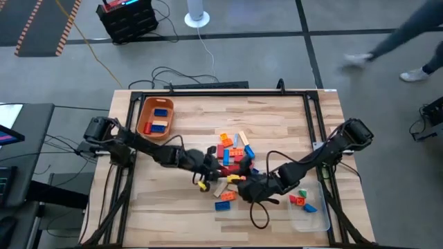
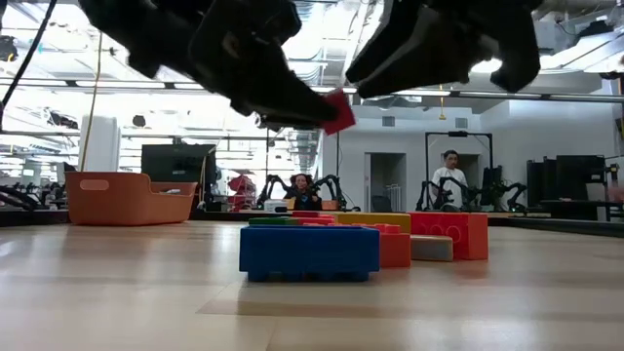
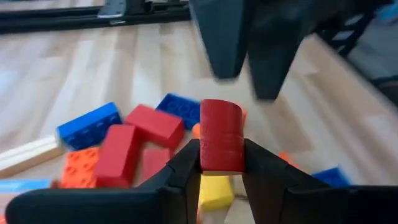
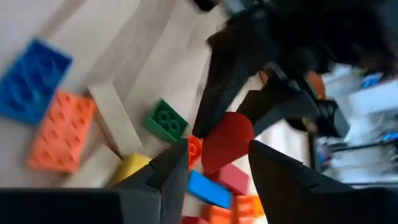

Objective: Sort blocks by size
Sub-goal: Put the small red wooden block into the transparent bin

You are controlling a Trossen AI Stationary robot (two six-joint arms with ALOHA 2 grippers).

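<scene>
Left tool (image 3: 221,163) grasps a red block (image 3: 221,137) above the wooden worktop (image 1: 187,131); right tool (image 4: 214,163) released; lab behind.

Two dark arms work over the tabletop (image 1: 180,207), each ending in two fingers. One orange bin (image 1: 154,117) holds what looks like three or four blocks. One clear tray (image 1: 311,214) holds about four more. Loose blocks (image 1: 232,149) number roughly a dozen in the middle pile; an exact count is beyond me. One red block (image 3: 221,135) sits pinched between fingers.
</scene>
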